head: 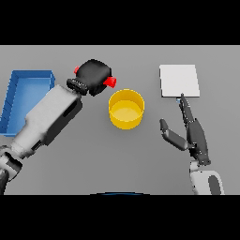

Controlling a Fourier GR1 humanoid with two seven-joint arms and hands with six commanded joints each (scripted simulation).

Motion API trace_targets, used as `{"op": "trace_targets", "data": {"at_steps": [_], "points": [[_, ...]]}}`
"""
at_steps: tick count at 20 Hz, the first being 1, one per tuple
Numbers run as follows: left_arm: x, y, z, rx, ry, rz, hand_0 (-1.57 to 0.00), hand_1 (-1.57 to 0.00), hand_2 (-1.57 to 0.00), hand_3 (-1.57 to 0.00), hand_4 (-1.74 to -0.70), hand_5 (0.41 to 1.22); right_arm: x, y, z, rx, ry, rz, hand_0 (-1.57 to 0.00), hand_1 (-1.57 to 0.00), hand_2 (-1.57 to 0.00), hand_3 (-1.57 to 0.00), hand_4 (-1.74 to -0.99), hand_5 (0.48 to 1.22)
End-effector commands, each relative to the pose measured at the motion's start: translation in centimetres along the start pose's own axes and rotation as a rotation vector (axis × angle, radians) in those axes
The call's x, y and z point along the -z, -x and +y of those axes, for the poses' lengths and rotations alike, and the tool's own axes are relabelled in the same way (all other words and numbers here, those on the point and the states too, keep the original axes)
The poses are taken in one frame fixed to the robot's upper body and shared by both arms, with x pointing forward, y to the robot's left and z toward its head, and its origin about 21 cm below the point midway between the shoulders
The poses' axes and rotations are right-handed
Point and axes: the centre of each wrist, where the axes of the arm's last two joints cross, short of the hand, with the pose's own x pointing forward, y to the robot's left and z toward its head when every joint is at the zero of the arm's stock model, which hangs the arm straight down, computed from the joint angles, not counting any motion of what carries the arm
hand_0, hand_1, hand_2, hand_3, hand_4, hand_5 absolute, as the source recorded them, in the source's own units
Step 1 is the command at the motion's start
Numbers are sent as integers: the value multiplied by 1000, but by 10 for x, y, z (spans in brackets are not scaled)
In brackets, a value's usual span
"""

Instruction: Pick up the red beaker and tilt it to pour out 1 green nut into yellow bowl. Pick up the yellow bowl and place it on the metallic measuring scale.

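The red beaker (110, 82) is almost wholly hidden within the left hand (95, 75), whose fingers are curled round it, only red bits showing at either side, the larger just beside the far-left rim of the yellow bowl (126, 108). The yellow bowl stands upright on the grey counter (140, 154), its contents indiscernible. To the bowl's right, fingers straight and spread, the right hand (194, 136) touches the near edge of the metallic measuring scale (179, 80), while a blue bin (26, 93) lies well left of the bowl.
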Motion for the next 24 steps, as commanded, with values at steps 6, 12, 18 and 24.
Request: {"op": "trace_targets", "data": {"at_steps": [6, 12, 18, 24], "points": [[12, -18, 15, 304, 114, -84, -1571, -1571, -1571, -1350, -1721, 1218, -3, 6, 8, 63, 10, 15, 1, 1, 1, 1, -1212, 631], [22, -34, 23, 560, 161, -165, -1571, -1571, -1571, -1513, -1732, 1220, -1, 8, 7, 1, 32, -7, 1, 1, 1, 1, -1205, 584], [25, -48, 28, 816, 191, -215, -1571, -1571, -1571, -1556, -1738, 1221, 0, 3, 2, 5, 44, -18, 1, 1, 1, 1, -1148, 566], [30, -59, 26, 1019, 197, -248, -1571, -1571, -1571, -1567, -1733, 1221, -3, 4, 1, 1, 36, -31, 1, 1, 1, 1, -1136, 578]]}}
